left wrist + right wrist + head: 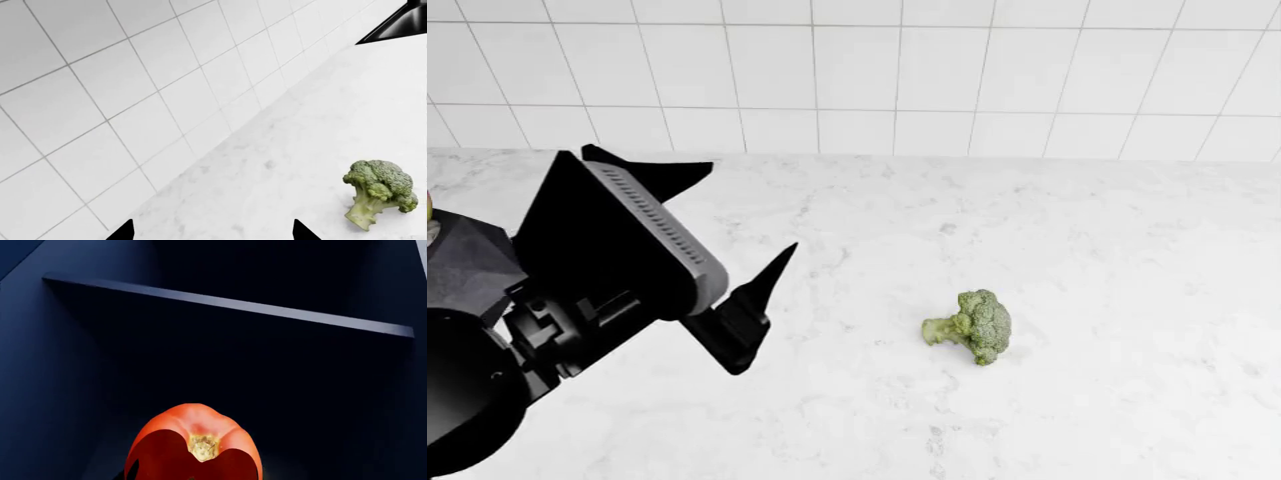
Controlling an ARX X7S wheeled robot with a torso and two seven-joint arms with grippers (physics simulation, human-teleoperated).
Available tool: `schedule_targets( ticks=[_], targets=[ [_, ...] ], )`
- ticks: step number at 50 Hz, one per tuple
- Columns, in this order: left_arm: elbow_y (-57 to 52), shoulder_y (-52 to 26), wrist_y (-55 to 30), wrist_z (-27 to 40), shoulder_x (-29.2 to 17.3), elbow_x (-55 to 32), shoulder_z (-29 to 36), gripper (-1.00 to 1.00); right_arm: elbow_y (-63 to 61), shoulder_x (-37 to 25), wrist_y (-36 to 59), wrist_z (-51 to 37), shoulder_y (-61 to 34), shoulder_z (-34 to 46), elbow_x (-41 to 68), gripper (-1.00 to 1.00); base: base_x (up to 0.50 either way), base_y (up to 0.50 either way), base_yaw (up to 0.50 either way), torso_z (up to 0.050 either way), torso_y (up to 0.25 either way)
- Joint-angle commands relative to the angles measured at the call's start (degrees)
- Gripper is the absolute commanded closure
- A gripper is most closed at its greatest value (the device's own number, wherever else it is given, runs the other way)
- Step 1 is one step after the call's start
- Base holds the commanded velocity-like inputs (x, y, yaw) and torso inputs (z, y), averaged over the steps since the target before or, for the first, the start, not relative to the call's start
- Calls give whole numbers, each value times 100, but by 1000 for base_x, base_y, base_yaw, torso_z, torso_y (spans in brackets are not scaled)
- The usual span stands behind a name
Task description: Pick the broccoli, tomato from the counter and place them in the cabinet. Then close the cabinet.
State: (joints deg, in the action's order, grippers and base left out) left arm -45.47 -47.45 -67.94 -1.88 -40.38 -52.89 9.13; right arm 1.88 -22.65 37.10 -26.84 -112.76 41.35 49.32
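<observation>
Left end effector spread open near light, lumpy broccoli; its stem suits gripping; right grips slippery tomato inside cabinet

White marble, green floret, red fruit against navy.

We see the counter in white marble with faint grey veining, backed by a wall of glossy white tiles ruled by thin grey grout lines. The broccoli shows a mottled deep-green head and a paler yellow-green stem. Our left gripper is matte black, with 1 ribbed grey pad on its inner face. In the right wrist view, the tomato glows orange-red, darkening to deep red where shaded, with a tan, yellowish stem scar. Behind it, the cabinet is dark navy blue, its shelf edge a lighter slate blue.
</observation>
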Motion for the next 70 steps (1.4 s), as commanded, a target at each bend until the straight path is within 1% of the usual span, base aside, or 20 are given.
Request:
schedule_targets(
  ticks=[1, 14, 26, 34, 38, 43, 44, 53, 61, 70],
  targets=[
    [13, -78, -16, 39, 29, -5, 103, -100, 1261, 397, -529, 566, -334, 81, -575, 100, 0, 0, 0, 0, 0],
    [5, -141, -38, 89, 56, -42, 179, -100, 3421, 1083, -1180, 1122, -975, 111, -1028, 100, 0, 0, 0, 0, 0],
    [16, -169, -36, 111, 14, -95, 168, -100, 5403, 1681, -1383, 1144, -1615, 84, -1290, 100, 0, 0, 0, 0, 1],
    [8, -231, -81, 153, 2, -182, 137, -100, 7084, 2240, -1702, 1759, -2157, 157, -1434, 100, 0, 0, 0, 0, 0],
    [-9, -231, -99, 182, -11, -223, 119, -100, 7195, 2258, -1544, 1594, -2212, 289, -1407, 100, 0, 0, 0, 0, 0],
    [-10, -203, -61, 185, -32, -208, 133, -100, 7225, 2256, -1438, 1432, -2216, 170, -1558, 100, 0, 0, 0, 0, 0],
    [-11, -192, -52, 187, -36, -208, 132, -100, 7241, 2257, -1424, 1411, -2214, 160, -1571, -100, 0, 0, 0, 0, 0],
    [13, -142, 26, 173, -81, -171, 152, -100, 7217, 2258, -1366, 1414, -2214, 124, -1643, -100, 0, 0, 0, 0, 0],
    [35, -102, 87, 170, -102, -137, 187, -100, 6928, 2212, -1548, 1784, -2115, 272, -1496, -100, 0, 0, 0, 0, 0],
    [43, -39, 140, 184, -118, -114, 214, -100, 4387, 1475, -1002, 1806, -1433, 241, -1108, -100, 0, 0, 0, 0, 0]
  ],
)
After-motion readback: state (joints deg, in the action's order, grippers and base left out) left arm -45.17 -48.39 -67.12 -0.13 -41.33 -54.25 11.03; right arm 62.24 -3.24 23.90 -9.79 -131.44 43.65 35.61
